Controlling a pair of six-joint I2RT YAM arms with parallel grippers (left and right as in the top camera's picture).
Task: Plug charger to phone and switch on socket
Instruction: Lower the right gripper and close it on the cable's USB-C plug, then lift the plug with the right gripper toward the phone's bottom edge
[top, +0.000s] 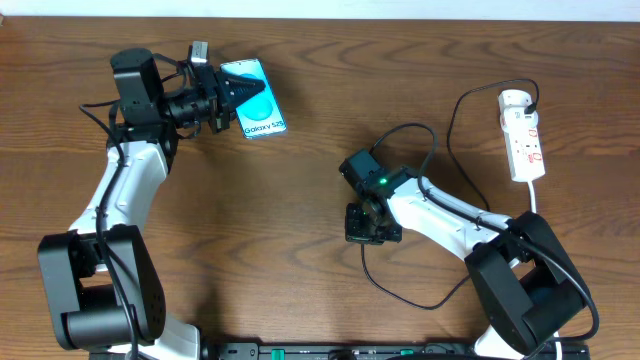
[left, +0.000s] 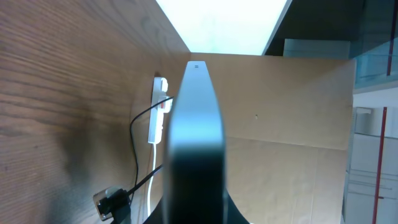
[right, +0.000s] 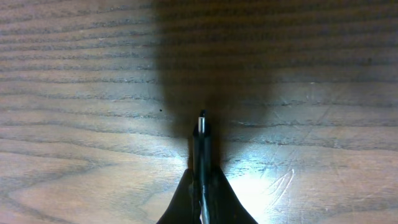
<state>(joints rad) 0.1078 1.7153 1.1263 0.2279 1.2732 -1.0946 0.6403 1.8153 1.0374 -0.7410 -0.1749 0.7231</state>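
Both grippers are clamped shut: the left gripper (top: 228, 100) on an edge of the flat cyan-screened phone (top: 262, 112) over the brown wooden table (top: 300, 60), the right gripper (right: 202, 171) pinching the thin black charger cable (right: 202, 127) by its plug tip near mid-table.

Cyan-screened phone (top: 262, 112) angled at eleven o'clock; white socket (top: 523, 135) at three o'clock; black charger (top: 450, 128) plugged in there, looping toward centre

- Left wrist view: the phone (left: 196, 143) is a blurred dark slab seen edge-on, cut off by the bottom edge.
- Overhead: the left claw (top: 222, 100) covers the phone's left end.
- Right wrist view: only the charger (right: 202, 130) tip shows; the right claw (right: 202, 180) hides the rest.
- Socket (top: 522, 135) switch positions are too small to tell.
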